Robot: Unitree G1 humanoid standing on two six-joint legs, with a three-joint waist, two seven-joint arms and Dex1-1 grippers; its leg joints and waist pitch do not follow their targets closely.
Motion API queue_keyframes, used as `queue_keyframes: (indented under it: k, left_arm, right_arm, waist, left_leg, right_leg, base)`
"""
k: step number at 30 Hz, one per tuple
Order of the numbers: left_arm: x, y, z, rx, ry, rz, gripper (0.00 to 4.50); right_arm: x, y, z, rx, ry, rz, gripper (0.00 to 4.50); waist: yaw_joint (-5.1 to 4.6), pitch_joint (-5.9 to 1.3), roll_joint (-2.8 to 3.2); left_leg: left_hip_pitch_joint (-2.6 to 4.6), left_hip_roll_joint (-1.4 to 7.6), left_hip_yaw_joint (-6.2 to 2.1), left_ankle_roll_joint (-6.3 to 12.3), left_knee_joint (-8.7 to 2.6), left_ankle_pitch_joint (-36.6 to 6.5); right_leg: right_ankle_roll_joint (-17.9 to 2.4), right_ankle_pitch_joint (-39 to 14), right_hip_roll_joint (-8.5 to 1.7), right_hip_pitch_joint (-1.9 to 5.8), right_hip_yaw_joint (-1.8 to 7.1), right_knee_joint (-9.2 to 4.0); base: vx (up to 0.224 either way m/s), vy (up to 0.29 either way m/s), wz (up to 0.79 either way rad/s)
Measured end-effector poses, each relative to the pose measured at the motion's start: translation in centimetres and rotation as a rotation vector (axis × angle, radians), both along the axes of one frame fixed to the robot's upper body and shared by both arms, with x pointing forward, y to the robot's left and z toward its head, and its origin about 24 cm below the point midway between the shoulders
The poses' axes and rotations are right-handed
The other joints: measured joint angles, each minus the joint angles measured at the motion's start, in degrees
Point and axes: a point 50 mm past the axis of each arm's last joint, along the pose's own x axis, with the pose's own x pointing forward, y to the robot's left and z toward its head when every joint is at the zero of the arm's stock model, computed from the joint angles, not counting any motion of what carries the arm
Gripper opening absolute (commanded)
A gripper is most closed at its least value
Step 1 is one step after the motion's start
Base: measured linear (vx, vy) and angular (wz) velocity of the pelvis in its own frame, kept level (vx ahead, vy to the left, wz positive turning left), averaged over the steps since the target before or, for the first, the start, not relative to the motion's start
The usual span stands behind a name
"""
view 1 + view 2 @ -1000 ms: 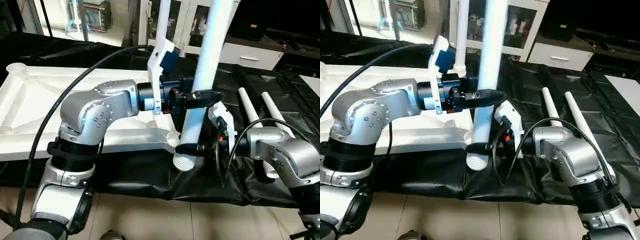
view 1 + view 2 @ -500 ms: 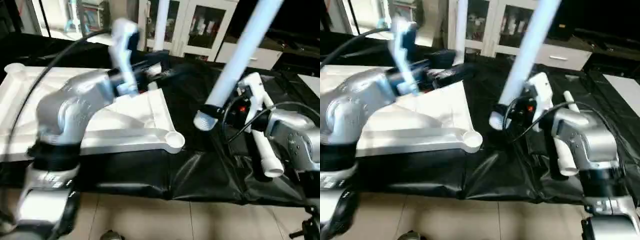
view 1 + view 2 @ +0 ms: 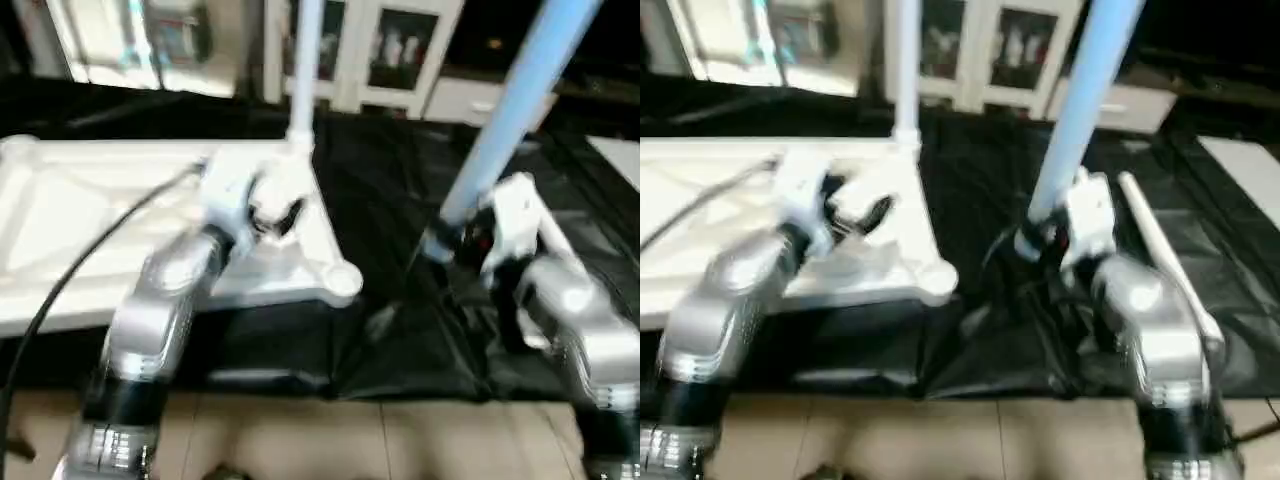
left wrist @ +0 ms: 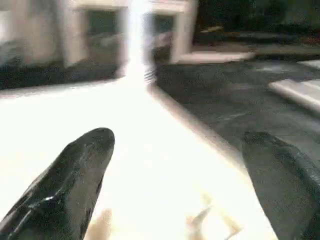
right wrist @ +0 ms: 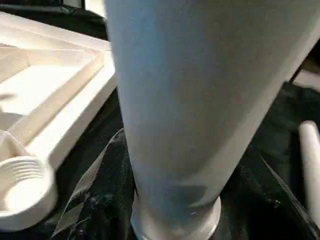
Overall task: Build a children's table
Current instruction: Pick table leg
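black sheet [image 3: 400, 210] under the table top [image 3: 70, 200]; left end effector [image 4: 175, 170] agape, right end effector [image 3: 450, 240] clasps a leg [image 3: 510, 110].

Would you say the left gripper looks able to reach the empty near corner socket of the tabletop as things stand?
Probably yes: the left gripper is open and holds nothing, hovering over the tabletop just behind the socket, with nothing between them.

1. The left arm rises from seven o'clock in the head views, its silver forearm reaching up toward one o'clock.
2. The left claw [image 4: 175, 165] has its two black fingers [image 4: 70, 185] spread wide apart with nothing between them.
3. The right arm climbs from five o'clock, forearm angled toward eleven o'clock.
4. The right claw [image 3: 462, 240] sits at the forearm's tip, closed around the lower end of a tilted table leg [image 3: 510, 110].
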Motion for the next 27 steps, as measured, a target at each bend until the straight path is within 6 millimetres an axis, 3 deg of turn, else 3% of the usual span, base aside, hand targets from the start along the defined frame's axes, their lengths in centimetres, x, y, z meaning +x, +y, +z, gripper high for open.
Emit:
queue_keyframes:
  k: [3, 6, 8, 9, 10, 11, 12, 13, 15, 16, 17, 18, 19, 20, 21, 22, 23, 24, 25, 27]
  left_arm:
    - [-1.3, 1.4, -1.4, 0.041, 0.036, 0.104, 4.50]
    - [-1.6, 1.1, -0.5, 0.035, -0.011, 0.127, 4.50]
    - [-1.7, 0.6, 0.2, 0.044, -0.050, 0.138, 4.50]
    - [-1.8, 0.5, 0.5, 0.050, -0.065, 0.138, 4.50]
    - [-1.8, 0.4, 0.7, 0.056, -0.075, 0.143, 4.50]
    - [-1.8, 0.5, 0.8, 0.064, -0.081, 0.156, 4.50]
    - [-1.8, 0.6, 0.8, 0.067, -0.082, 0.166, 4.50]
    - [-1.9, 0.7, 0.7, 0.074, -0.078, 0.175, 4.50]
    - [-2.1, 0.4, 0.6, 0.072, -0.072, 0.171, 4.50]
    - [-2.3, -0.1, 0.5, 0.066, -0.068, 0.156, 4.50]
    - [-2.4, -0.6, 0.2, 0.063, -0.058, 0.141, 4.50]
    - [-2.5, -0.7, 0.1, 0.060, -0.058, 0.135, 4.50]
    - [-2.5, -0.8, 0.3, 0.055, -0.068, 0.133, 4.50]
    - [-2.5, -0.9, 0.5, 0.053, -0.080, 0.129, 4.50]
    - [-2.6, -0.8, 0.6, 0.047, -0.085, 0.126, 4.50]
    - [-2.6, -0.7, 0.5, 0.043, -0.080, 0.125, 4.50]
    - [-2.7, -0.6, 0.5, 0.039, -0.078, 0.123, 4.50]
    - [-2.7, -0.5, 0.6, 0.037, -0.079, 0.119, 4.50]
    - [-2.7, -0.5, 0.6, 0.034, -0.079, 0.118, 4.50]
    - [-3.0, -0.7, 0.4, 0.025, -0.076, 0.111, 4.50]
  right_arm:
    - [-0.5, 0.2, -0.5, 0.029, 0.030, -0.013, 1.90]
    - [-0.5, 0.7, -0.6, 0.073, 0.035, -0.022, 1.90]
    - [-0.4, 1.3, -0.7, 0.104, 0.037, -0.027, 1.90]
    - [-0.4, 1.5, -0.7, 0.111, 0.037, -0.024, 1.90]
    - [-0.4, 1.7, -0.7, 0.107, 0.037, -0.020, 1.90]
    - [-0.4, 1.7, -0.7, 0.106, 0.038, -0.015, 1.90]
    - [-0.3, 1.8, -0.5, 0.105, 0.036, -0.013, 1.90]
    - [-0.1, 1.9, -0.2, 0.108, 0.030, -0.003, 1.90]
    - [-0.2, 1.7, -0.2, 0.101, 0.028, 0.005, 1.90]
    - [-0.3, 1.4, -0.5, 0.090, 0.033, -0.004, 1.90]
    - [-0.6, 1.1, -1.1, 0.079, 0.051, -0.013, 1.90]
    - [-0.7, 0.9, -1.4, 0.071, 0.063, -0.020, 1.90]
    - [-0.7, 0.7, -1.5, 0.064, 0.065, -0.024, 1.90]
    - [-0.8, 0.7, -1.5, 0.069, 0.064, -0.028, 1.90]
    - [-0.8, 0.8, -1.6, 0.082, 0.068, -0.026, 1.90]
    - [-0.9, 1.0, -1.5, 0.095, 0.065, -0.018, 1.90]
    - [-1.0, 1.2, -1.2, 0.104, 0.056, -0.006, 1.90]
    - [-1.1, 1.3, -1.0, 0.108, 0.045, 0.006, 1.90]
    - [-1.3, 1.3, -0.8, 0.112, 0.039, 0.016, 1.90]
    - [-1.6, 1.2, -1.2, 0.106, 0.054, 0.031, 1.90]
  waist:
    - [-0.07, 0.00, -0.05]
    - [0.01, 0.00, -0.18]
    - [-0.75, 0.32, 0.69]
    - [-1.00, 0.40, 0.94]
    - [-1.24, 0.38, 0.92]
    - [-1.50, 0.12, 0.48]
    - [-1.47, -0.10, 0.09]
    - [-1.54, -0.26, -0.20]
    - [-1.74, -0.60, -0.73]
    - [-1.18, -0.50, -0.63]
    - [-0.85, -0.53, -0.71]
    - [-0.83, -0.59, -0.64]
    - [-0.74, -0.76, 0.16]
    - [-0.63, -0.88, 1.04]
    - [-0.11, -0.86, 1.04]
    - [-0.06, -0.88, 1.48]
    - [0.08, -0.88, 1.49]
    - [0.15, -0.88, 1.15]
    - [0.44, -0.87, 1.01]
    - [1.77, -0.45, 1.02]
  left_leg:
    - [-0.04, 0.04, -0.04, -0.04, 0.03, 0.0]
    - [0.03, 0.06, -0.24, -0.05, 0.05, 0.0]
    - [0.40, 0.80, -1.28, -0.19, 0.01, 0.1]
    - [0.45, 1.16, -1.47, -0.37, -0.08, 0.2]
    - [0.40, 1.56, -1.55, -0.68, -0.10, 0.4]
    - [0.31, 2.06, -1.58, -1.11, -0.13, 0.8]
    - [0.31, 2.59, -1.61, -1.56, -0.20, 1.1]
    - [0.28, 3.02, -1.83, -2.26, -0.67, 1.5]
    - [0.28, 2.90, -1.91, -2.15, -1.09, 1.4]
    - [-1.34, 2.35, -1.87, 2.96, 5.53, -1.7]
    - [-1.73, 0.50, -1.81, 5.18, 9.15, -3.1]
    - [-1.33, -1.82, -1.79, 6.06, 10.27, -3.7]
    - [-0.38, -4.06, -1.90, 7.07, 8.10, -4.3]
    - [0.06, -4.57, -2.28, 6.76, 4.97, -6.2]
    - [-0.08, -4.14, -2.96, 5.13, 4.23, -5.5]
    - [0.11, -3.04, -3.15, 3.60, 3.74, -4.7]
    - [0.11, -2.77, -2.96, 3.31, 3.77, -4.5]
    - [0.12, -2.81, -2.42, 3.12, 3.98, -4.4]
    - [0.25, -2.70, -1.87, 2.84, 4.04, -4.2]
    - [0.88, -2.87, -1.61, 2.12, 2.94, -4.1]
  right_leg:
    - [0.1, -0.1, 0.05, -0.02, -0.03, -0.02]
    - [0.2, -0.1, 0.17, 0.25, -0.10, -0.24]
    - [0.1, -0.1, 1.24, 1.21, -0.51, -1.39]
    - [-0.2, -0.1, 1.29, 1.47, -1.13, -1.40]
    - [-1.5, -0.8, 1.15, 1.36, -1.70, -0.17]
    - [-2.8, -1.6, 0.96, 1.31, -1.70, 1.58]
    - [-2.7, -2.4, 1.07, 1.09, -1.81, 2.21]
    - [-2.7, -2.7, 1.34, 1.02, -2.28, 2.68]
    - [-4.1, -2.8, 2.16, 0.65, -2.91, 2.63]
    - [-4.7, -2.7, 2.19, 0.53, -3.25, 2.47]
    - [-5.0, -2.5, 2.21, 0.72, -3.20, 2.07]
    - [-5.3, -2.3, 2.31, 0.78, -3.36, 1.60]
    - [-5.1, -1.6, 3.41, 0.77, -3.67, 0.45]
    - [-5.2, -0.8, 4.42, 0.81, -4.78, -0.80]
    - [-5.3, 0.1, 4.93, 0.85, -5.25, -1.91]
    - [-3.8, 0.6, 5.15, 0.90, -5.74, -2.35]
    - [-3.2, 0.1, 4.86, 0.56, -4.73, -1.10]
    - [-3.5, -0.7, 3.76, -0.08, -3.11, 0.52]
    - [-3.3, -1.1, 2.85, -0.27, -2.57, 1.32]
    - [-3.5, -1.1, 2.58, 0.43, -2.66, 1.01]
  base:
    - [0.000, 0.000, 0.00]
    - [0.000, 0.000, 0.00]
    - [0.000, 0.000, 0.00]
    - [0.000, 0.000, 0.00]
    - [-0.020, -0.051, 0.06]
    - [0.002, -0.124, 0.05]
    - [-0.005, -0.230, -0.01]
    - [0.001, -0.192, -0.04]
    - [-0.016, -0.206, -0.01]
    - [-0.016, -0.200, 0.03]
    - [-0.016, -0.170, -0.01]
    - [-0.027, -0.148, 0.03]
    - [-0.027, -0.148, 0.03]
    - [-0.048, -0.121, 0.13]
    - [-0.053, -0.108, 0.08]
    - [-0.053, -0.108, 0.08]
    - [-0.050, -0.100, 0.10]
    - [-0.045, -0.098, 0.23]
    - [-0.045, -0.098, 0.23]
    - [-0.025, -0.045, 0.09]
